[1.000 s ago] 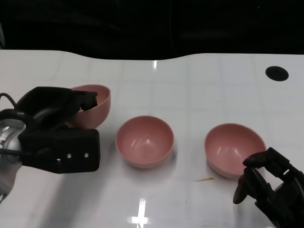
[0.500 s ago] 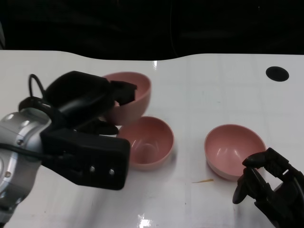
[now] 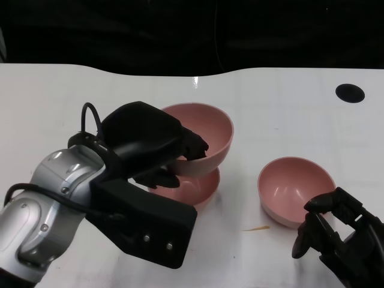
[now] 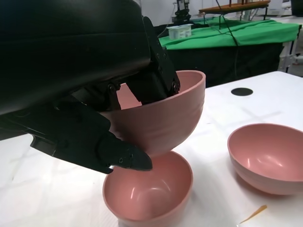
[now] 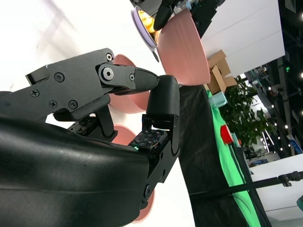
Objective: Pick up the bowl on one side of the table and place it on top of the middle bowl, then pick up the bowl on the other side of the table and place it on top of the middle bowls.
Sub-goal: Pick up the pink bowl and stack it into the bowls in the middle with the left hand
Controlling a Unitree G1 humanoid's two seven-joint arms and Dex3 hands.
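Now left hand (image 3: 153,147) gripping raised bowl (image 3: 207,135) over middle bowl (image 4: 149,194), right hand (image 3: 336,231) empty.

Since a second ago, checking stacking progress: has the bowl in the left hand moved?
Yes. The held bowl travelled rightward from the table's left side to just above the middle bowl.

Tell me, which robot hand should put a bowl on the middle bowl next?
The left hand. It holds the lifted bowl above the middle bowl. The right hand holds nothing.
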